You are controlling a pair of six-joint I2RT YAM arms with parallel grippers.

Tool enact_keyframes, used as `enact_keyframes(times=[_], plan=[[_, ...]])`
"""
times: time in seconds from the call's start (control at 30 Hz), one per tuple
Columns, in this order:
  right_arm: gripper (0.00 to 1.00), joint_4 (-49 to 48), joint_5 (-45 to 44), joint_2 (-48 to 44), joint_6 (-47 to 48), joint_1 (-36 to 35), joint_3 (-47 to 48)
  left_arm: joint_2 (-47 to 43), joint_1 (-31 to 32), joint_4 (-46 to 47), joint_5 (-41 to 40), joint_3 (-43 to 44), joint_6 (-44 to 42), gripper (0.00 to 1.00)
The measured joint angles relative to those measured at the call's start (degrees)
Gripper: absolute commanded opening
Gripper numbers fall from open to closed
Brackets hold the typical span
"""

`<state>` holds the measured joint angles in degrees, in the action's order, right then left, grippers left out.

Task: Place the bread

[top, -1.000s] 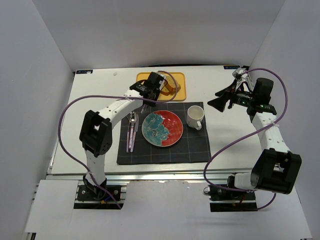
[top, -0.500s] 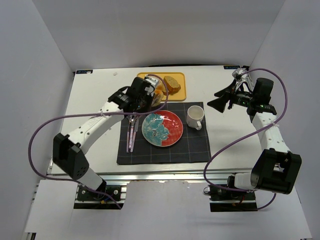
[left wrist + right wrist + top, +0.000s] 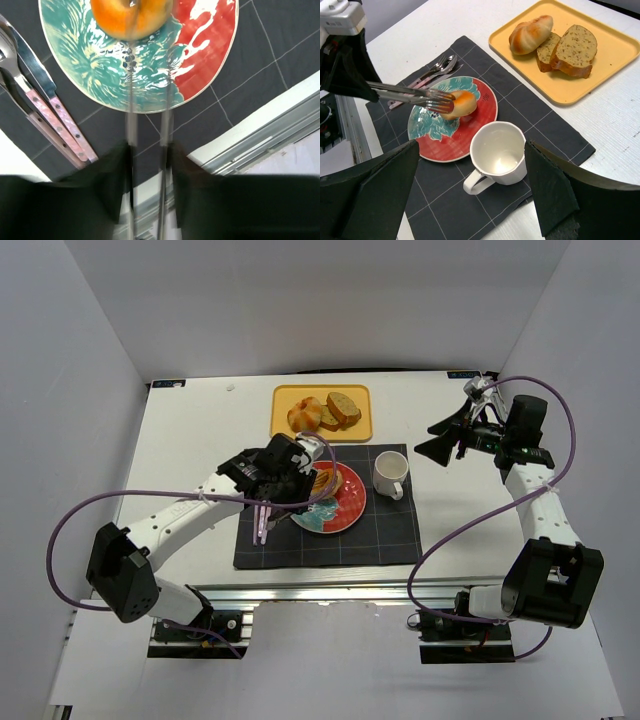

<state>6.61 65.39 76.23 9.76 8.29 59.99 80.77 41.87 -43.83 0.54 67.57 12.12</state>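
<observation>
The overhead camera is hanging above and behind the near edge, looking down over the whole table (image 3: 190, 440). The left wrist camera is pointing almost straight down, very close over the plate (image 3: 200, 65) by the near edge. The right wrist camera is looking leftward and down from the right edge, farther back — sharing the plate with both, the mug (image 3: 497, 155) and tray (image 3: 615, 60) with the overhead.

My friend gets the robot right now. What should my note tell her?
Left gripper: letting go of the small round golden-orange bread, which rests on the red-and-teal ceramic plate.
Right gripper: open, empty, off to the side.
Done: bread is at the plate.
Left: finish opening the fingers, pull away.
</observation>
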Motion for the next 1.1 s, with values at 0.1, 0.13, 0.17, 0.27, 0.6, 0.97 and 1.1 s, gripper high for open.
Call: enact_keyframes(times=[0.1,0.13,0.17,0.27,0.6,0.97,1.1], plan=[[0.89,0.55,0.39,0.0,0.42,0.0,0.24,0.02,0.33,0.39,-0.15,-0.5,0.94,0.58],[0.89,0.66,0.44,0.0,0.66,0.0,0.24,0.0,0.37,0.59,-0.33,-0.5,1.01,0.61],[0.89,0.92,0.44,0.0,0.87,0.0,0.24,-0.07,0.37,0.87,-0.52,-0.5,1.14,0.62],[0.89,1.31,0.61,0.0,1.27,0.0,0.24,-0.55,0.37,1.14,-0.94,-0.5,1.77,0.63],[0.89,4.55,0.81,-0.28,4.33,0.0,0.24,-8.04,-2.01,1.42,-7.15,-0.46,5.22,0.43],[0.89,14.69,-10.43,-1.01,17.7,-8.09,1.99,-15.06,-33.11,17.51,-8.63,-17.2,0.15,0.55],[0.89,14.67,-16.94,-2.49,17.77,-11.89,1.99,-9.03,-39.04,24.96,-7.15,-22.97,-2.05,0.59]])
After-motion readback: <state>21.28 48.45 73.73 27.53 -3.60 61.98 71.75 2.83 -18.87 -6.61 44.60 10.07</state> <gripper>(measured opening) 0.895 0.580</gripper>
